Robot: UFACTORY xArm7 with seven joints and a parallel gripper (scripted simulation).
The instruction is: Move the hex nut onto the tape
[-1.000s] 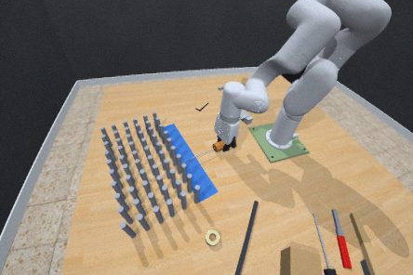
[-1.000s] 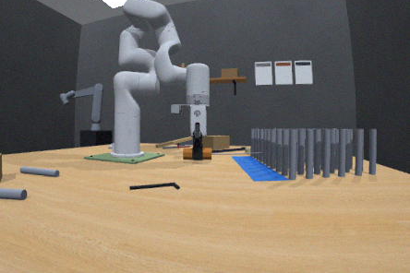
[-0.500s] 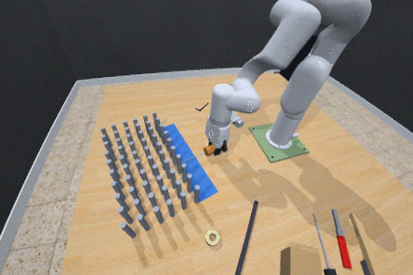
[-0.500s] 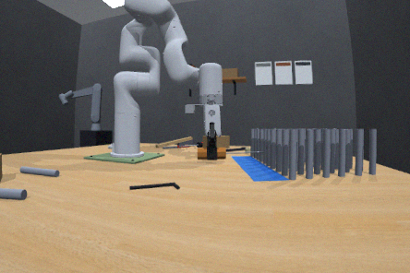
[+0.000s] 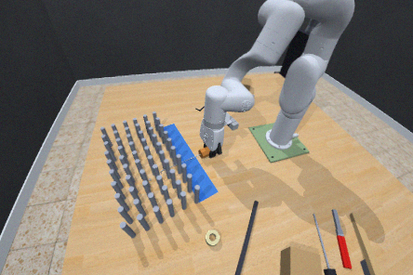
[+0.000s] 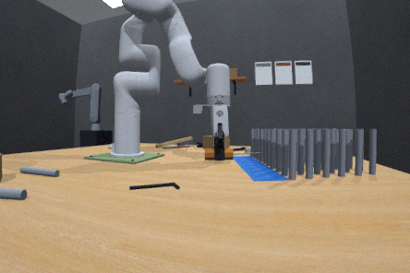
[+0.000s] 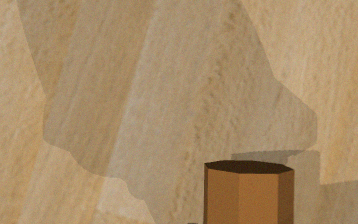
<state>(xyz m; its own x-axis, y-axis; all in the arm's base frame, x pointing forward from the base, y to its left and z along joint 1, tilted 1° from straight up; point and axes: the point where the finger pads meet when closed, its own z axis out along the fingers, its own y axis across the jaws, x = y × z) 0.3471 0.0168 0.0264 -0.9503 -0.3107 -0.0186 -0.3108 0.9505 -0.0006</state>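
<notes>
The gripper is clamped on the hook pick by its orange-brown handle. The pick's thin shaft points away from the claw, across the blue tape strip toward the spacers just beyond. The hex nut is hidden among them.

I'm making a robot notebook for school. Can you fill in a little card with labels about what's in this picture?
Gripper: gripper shut on the hook pick, by its orange-brown handle
Pick height: low over the wooden table
Tape: blue strip of tape beside the gray spacers
Spacers: all upright
Hex nut: not visible
Other items: washer, red-handled tool
</notes>
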